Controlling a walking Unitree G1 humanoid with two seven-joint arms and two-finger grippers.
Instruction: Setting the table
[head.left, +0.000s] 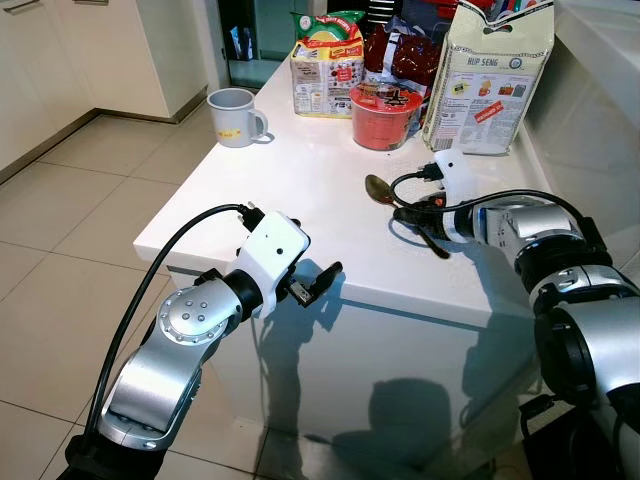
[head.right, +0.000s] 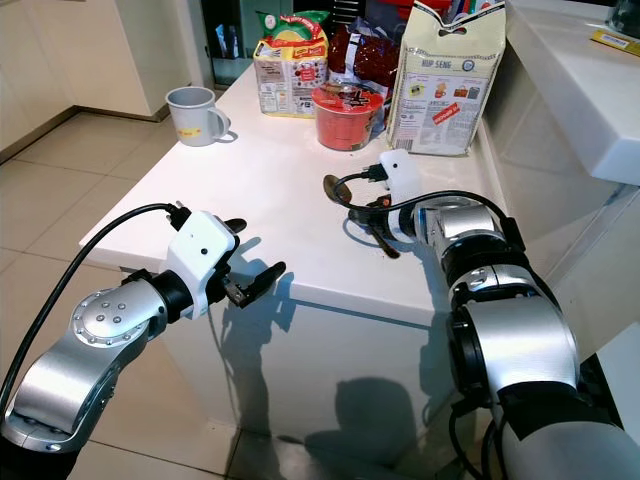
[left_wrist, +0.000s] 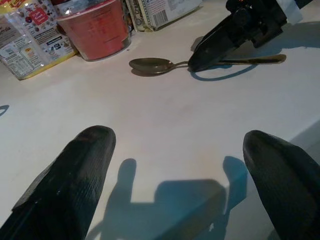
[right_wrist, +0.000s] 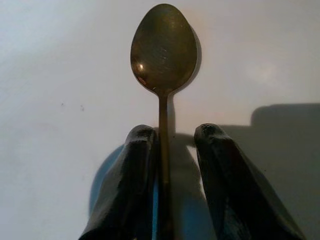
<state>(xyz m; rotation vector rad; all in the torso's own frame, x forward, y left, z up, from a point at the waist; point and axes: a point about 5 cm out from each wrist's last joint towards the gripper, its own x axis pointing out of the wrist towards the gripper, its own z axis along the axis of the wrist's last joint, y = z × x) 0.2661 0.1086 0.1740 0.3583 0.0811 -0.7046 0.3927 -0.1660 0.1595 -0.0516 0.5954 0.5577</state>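
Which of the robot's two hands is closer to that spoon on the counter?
The right. The right tool has its fingers on either side of the spoon handle. The left tool hovers open at the counter's near edge, well short of the spoon.

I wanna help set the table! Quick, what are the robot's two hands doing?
Left gripper: open, holding nothing, at the counter's front edge.
Right gripper: fingers around the spoon's handle, not fully shut on it.
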